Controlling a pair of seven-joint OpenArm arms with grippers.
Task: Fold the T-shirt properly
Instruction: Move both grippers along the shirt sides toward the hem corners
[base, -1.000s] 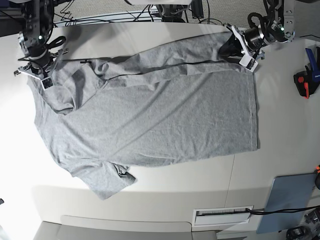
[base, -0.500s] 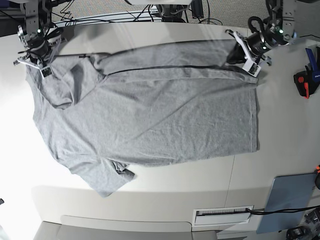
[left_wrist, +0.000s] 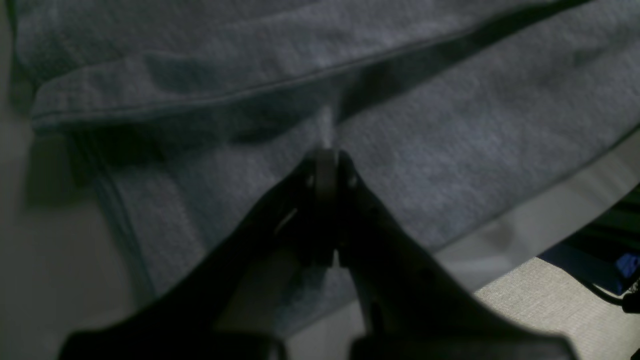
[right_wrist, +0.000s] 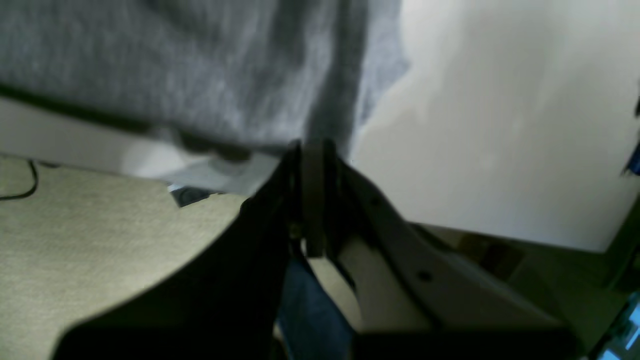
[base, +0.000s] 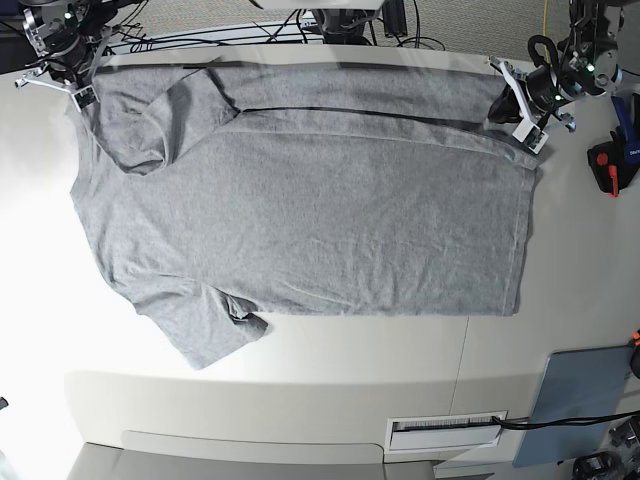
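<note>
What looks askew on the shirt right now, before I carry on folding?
The T-shirt isn't flat. Its far sleeve is folded inward over the body near the right gripper, and the near sleeve has a crumpled fold at the armpit. A long crease runs along the far edge.

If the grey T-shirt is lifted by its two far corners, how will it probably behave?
The T-shirt is probably floppy: it creases and a band is folded over near the far edge. It likely sags between the left tool and the right tool. The loose sleeve would probably dangle.
</note>
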